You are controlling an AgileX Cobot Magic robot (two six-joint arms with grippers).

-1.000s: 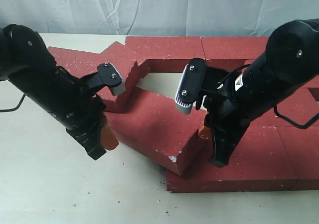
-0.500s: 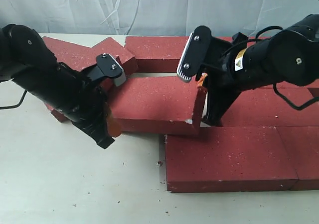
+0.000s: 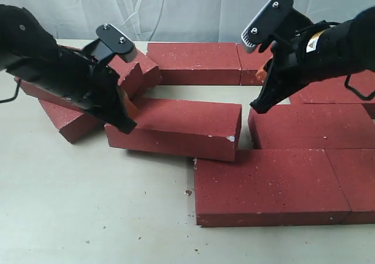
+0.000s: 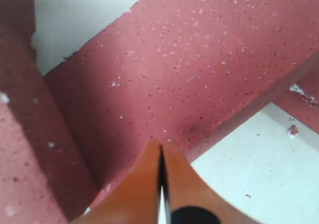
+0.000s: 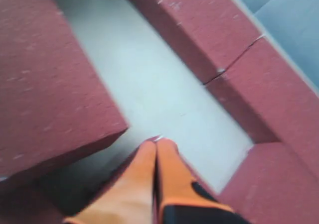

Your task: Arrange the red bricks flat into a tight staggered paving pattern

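Note:
Several red bricks lie on the pale table. The middle brick (image 3: 176, 126) lies tilted and slightly askew, its right end propped on the corner of a front brick (image 3: 269, 185). My left gripper (image 3: 129, 118) is shut and empty, its tips at this brick's left end; the left wrist view shows the shut gripper (image 4: 160, 145) over the brick's speckled top (image 4: 189, 74). My right gripper (image 3: 256, 104) is shut and empty, raised above the gap beyond the brick's right end. In the right wrist view this gripper (image 5: 157, 143) hangs over bare table (image 5: 154, 84) beside the brick (image 5: 45, 84).
Two bricks (image 3: 193, 61) form a back row, another (image 3: 310, 126) lies at the right and two (image 3: 357, 182) at the front right. Two loose bricks (image 3: 64, 123) sit skewed under the left arm. A white curtain hangs behind. Crumbs (image 3: 188, 192) dot the table front.
The middle brick, tilted up on the front row a second ago, has swung round but its right end still rests on the front row. Both grippers have risen and drawn back toward the far side.

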